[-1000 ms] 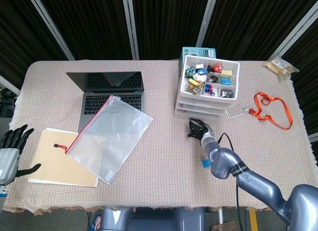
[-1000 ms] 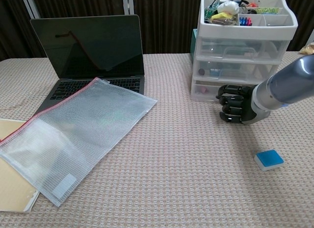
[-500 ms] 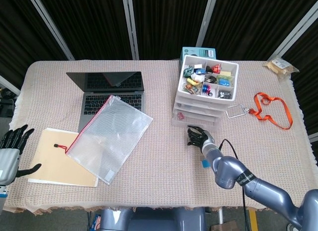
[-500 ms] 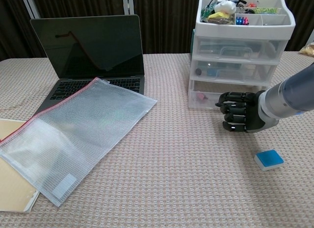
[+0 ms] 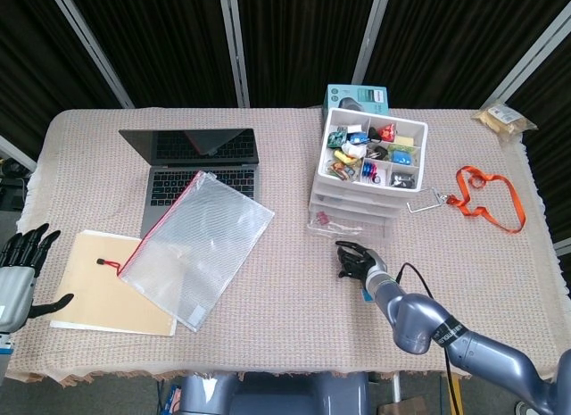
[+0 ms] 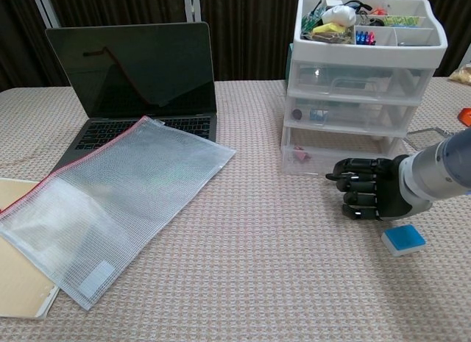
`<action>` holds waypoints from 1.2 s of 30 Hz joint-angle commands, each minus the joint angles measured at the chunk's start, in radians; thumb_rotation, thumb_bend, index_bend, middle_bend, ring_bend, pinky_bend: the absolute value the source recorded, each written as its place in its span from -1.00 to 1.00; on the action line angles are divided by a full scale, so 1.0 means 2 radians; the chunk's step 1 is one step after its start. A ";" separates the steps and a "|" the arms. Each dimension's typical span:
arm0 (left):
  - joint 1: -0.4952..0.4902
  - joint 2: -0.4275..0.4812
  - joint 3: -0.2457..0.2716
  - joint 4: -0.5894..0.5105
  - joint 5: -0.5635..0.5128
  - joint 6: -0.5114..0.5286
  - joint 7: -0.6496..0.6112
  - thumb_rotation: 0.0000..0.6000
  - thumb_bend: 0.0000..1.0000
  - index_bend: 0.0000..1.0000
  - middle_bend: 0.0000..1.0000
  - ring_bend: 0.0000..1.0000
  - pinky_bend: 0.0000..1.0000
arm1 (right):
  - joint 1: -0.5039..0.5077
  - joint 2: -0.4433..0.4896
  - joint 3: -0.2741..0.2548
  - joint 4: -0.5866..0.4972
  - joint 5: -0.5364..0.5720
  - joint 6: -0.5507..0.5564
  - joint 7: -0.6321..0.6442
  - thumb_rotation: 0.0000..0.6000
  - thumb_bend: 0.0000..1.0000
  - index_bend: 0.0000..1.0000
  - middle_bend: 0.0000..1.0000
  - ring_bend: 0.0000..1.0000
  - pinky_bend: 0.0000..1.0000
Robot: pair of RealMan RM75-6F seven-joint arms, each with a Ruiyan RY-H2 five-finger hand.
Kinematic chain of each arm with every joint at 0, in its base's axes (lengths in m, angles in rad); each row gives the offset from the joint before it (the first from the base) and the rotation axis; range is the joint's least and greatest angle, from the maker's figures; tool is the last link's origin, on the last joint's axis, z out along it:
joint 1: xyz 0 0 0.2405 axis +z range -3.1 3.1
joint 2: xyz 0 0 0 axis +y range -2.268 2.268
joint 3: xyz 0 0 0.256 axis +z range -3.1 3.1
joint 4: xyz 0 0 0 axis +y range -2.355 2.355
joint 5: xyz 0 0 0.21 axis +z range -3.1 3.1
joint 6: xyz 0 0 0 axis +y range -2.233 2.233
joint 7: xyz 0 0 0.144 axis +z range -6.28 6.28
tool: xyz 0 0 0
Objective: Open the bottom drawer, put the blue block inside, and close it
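where the right hand [image 5: 355, 260] covers it, blue block [image 5: 366, 294] half hidden

The right hand [image 6: 364, 195] hovers low over the worktop [image 6: 243, 268] toward its right edge, fingers curled, holding nothing. The left hand [image 5: 20, 268] hangs spread off the front-left corner.

No readable text, labels, brands or numbers on anything in view

An open laptop [image 5: 192, 161] sits at the table's far left, a clear mesh zip pouch [image 5: 198, 245] overlapping its front edge and a tan folder [image 5: 111, 286]. An orange lanyard [image 5: 486, 196] and a snack packet [image 5: 504, 120] lie right.
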 commanded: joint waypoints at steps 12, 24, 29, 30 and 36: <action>0.000 0.001 0.000 -0.001 -0.003 -0.001 0.001 1.00 -0.70 -0.85 -1.00 -1.00 -1.00 | -0.017 0.021 -0.020 -0.064 -0.069 -0.001 0.005 1.00 -0.21 -0.36 0.57 0.57 0.35; 0.000 0.000 -0.001 -0.001 -0.002 0.001 0.000 1.00 -0.69 -0.85 -1.00 -1.00 -1.00 | -0.066 0.079 -0.057 -0.195 -0.309 0.059 -0.006 1.00 -0.46 -0.45 0.49 0.49 0.34; 0.001 0.000 0.000 -0.001 -0.001 0.001 0.002 1.00 -0.70 -0.85 -1.00 -1.00 -1.00 | -0.073 0.111 -0.088 -0.216 -0.358 0.073 -0.039 1.00 -0.49 -0.51 0.48 0.48 0.33; 0.001 0.000 0.000 -0.001 -0.001 0.001 0.002 1.00 -0.70 -0.85 -1.00 -1.00 -1.00 | -0.073 0.117 -0.099 -0.216 -0.376 0.082 -0.052 1.00 -0.49 -0.55 0.48 0.48 0.33; 0.001 0.000 0.000 -0.002 -0.001 0.002 0.005 1.00 -0.69 -0.85 -1.00 -1.00 -1.00 | -0.063 0.115 -0.160 -0.186 -0.463 0.138 -0.131 1.00 -0.50 -0.73 0.48 0.48 0.33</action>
